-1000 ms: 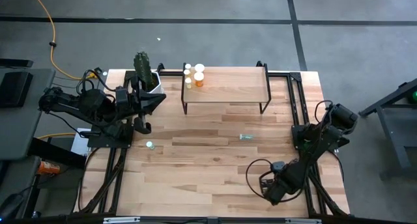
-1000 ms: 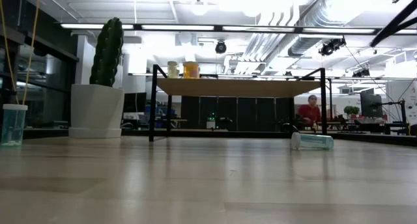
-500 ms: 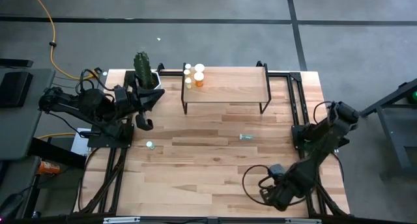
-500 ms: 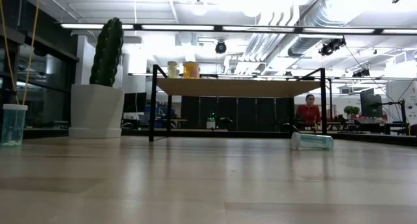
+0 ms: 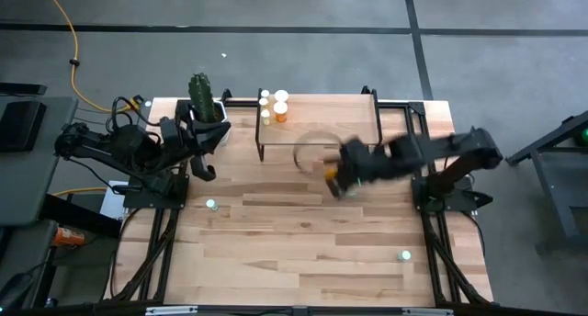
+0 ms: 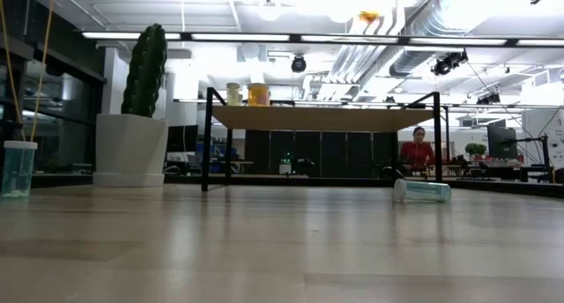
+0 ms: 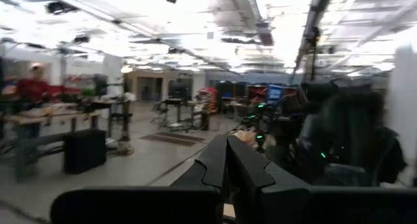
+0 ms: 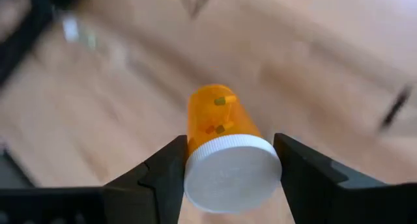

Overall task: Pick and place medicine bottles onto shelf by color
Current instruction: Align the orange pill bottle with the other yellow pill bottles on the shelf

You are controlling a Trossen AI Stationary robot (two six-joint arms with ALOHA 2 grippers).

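Above wooden tabletop (image 5: 276,233), right gripper (image 8: 229,168) fingers clamp orange bottle (image 8: 215,120) at its white cap.

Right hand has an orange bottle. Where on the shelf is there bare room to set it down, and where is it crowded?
The shelf is bare from its middle to the end near the right arm. The crowded spot is the corner nearest the cactus, where the capped bottles cluster. The right hand holds the orange bottle over the tabletop in front of the shelf.

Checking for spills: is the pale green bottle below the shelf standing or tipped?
Tipped. In the low view the pale green bottle lies lengthwise on the tabletop, in front of the shelf's right end, unlike the upright one at far left.
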